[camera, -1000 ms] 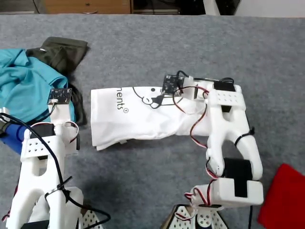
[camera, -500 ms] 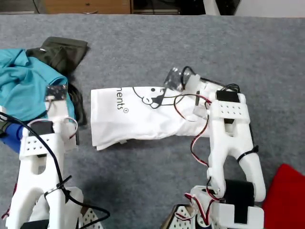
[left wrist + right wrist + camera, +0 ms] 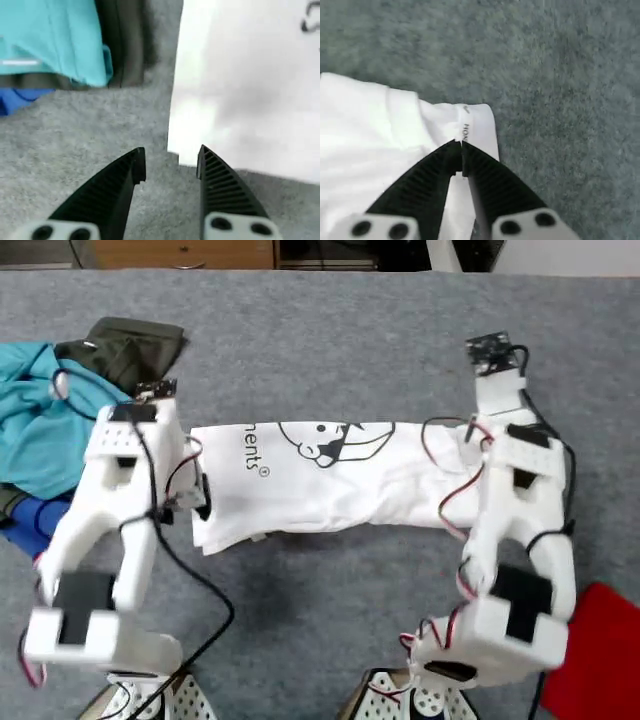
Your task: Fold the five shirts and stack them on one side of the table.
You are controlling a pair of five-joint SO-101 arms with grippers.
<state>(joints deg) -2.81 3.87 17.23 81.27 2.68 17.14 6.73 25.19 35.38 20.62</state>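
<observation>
Since a second ago my right claw (image 3: 458,147), clamped on the white shirt (image 3: 320,475), has moved to its three o'clock end and shut there. My left claw (image 3: 170,162) now gapes over its seven o'clock corner. At nine o'clock the teal shirt (image 3: 40,430) and dark shirt (image 3: 130,350) crowd close.

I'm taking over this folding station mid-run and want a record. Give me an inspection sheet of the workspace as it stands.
Surface: grey, carpet-like table.
Job's things: white shirt stretched across the middle, folded lengthwise; teal shirt, dark olive shirt and blue shirt heaped unfolded at the left edge; red shirt at the right near corner.
Clutter: nothing seen.
Grippers: left gripper open, straddling the white shirt's corner; right gripper shut on its collar end.
Cables: black cable loops off the left arm.
Surroundings: wooden furniture beyond the far edge.
</observation>
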